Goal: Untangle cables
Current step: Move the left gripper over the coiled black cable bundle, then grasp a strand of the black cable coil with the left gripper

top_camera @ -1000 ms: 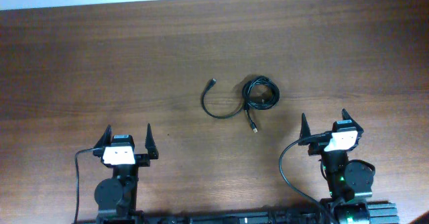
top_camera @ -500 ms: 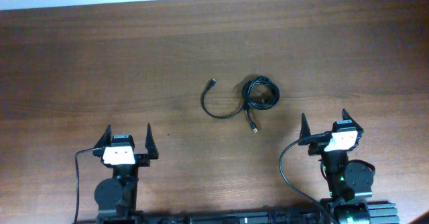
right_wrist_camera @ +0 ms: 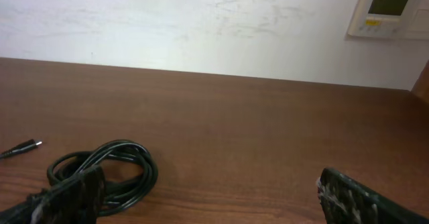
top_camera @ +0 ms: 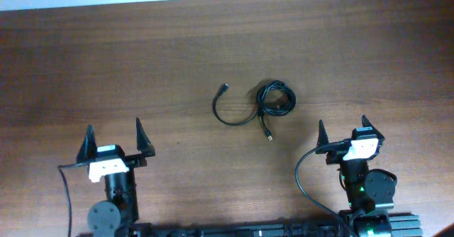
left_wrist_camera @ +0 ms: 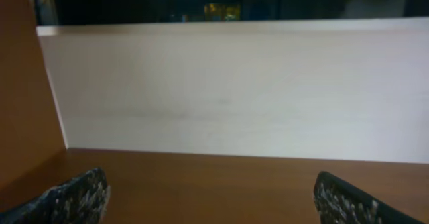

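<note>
Assessing the work as standing at its opening step, judging from the layout: approaching, with nothing yet grasped. Locating the cables (top_camera: 275, 99) near the middle of the counter (top_camera: 106, 52), lying flat as a tight coil (right_wrist_camera: 144, 167) with a loose open arc (top_camera: 234, 122) sweeping out to its left and meeting it at the coil's near-left edge; being unable to tell from overhead whether one cord or several. Noting a far plug end (top_camera: 225, 88) at the arc's tip and a near plug end (top_camera: 269, 134) just in front of the coil. Recording the left end effector (top_camera: 114, 130) hovering near the front of the counter, well apart from the cables, fingers spread wide and holding nothing; seeing only bare counter and a pale wall (left_wrist_camera: 221, 83) in its wrist view. Recording the right end effector (top_camera: 342, 122) likewise gaping and empty, sitting nearer, in front and to the right of the coil, with the coil showing low and left in its wrist view. Judging the next move as calling for reaching forward and rightward with the left end effector, lowering the fingertips right down to the counter, and pinching a single outer strand rather than the whole bundle, for drawing the two parts apart.
</note>
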